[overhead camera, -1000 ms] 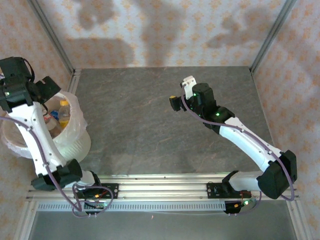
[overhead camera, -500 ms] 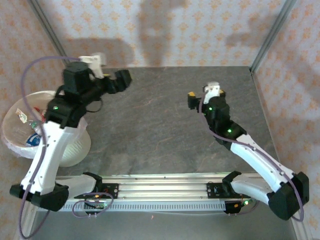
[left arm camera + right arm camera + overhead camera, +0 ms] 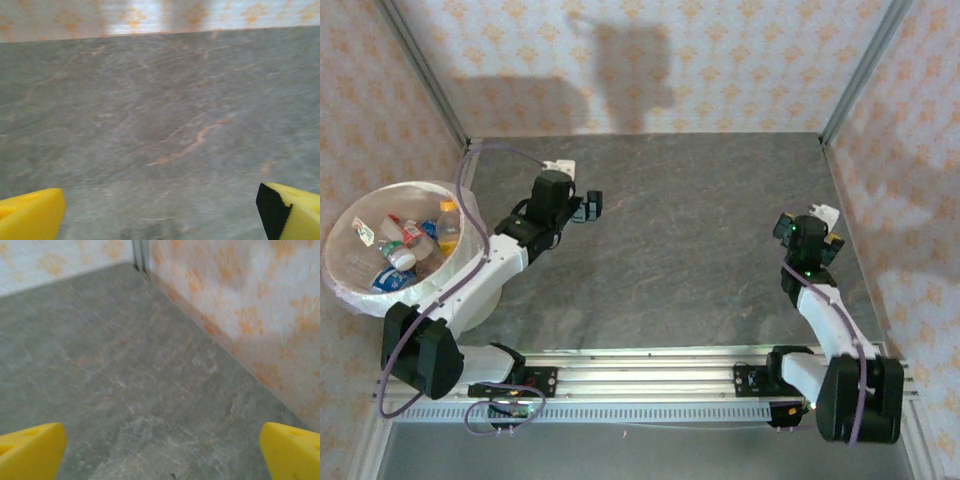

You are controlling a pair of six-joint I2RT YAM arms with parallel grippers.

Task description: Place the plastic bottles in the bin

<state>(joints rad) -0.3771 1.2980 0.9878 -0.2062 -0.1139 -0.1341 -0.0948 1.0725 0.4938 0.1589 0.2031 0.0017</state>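
The bin [image 3: 346,202] stood at the 9 o'clock edge of the table [image 3: 670,240], and the bottles [image 3: 400,245] lay inside it in a loose heap, one with an orange label toward 3 o'clock of the bin's inside. The left arm reached from its base past the bin's 3 o'clock side, and the left pincer [image 3: 584,204] hung over bare table, near the bin on its 2 o'clock side but apart from it. In the left wrist view its yellow pads [image 3: 30,212] stood wide apart with only grey table between them, so it was fully open and held nothing. The right pincer [image 3: 810,230] was at the 3 o'clock side of the table, near the patterned wall [image 3: 910,150]. In the right wrist view its pads [image 3: 30,450] were also spread wide and held nothing, over the table where it met that wall.
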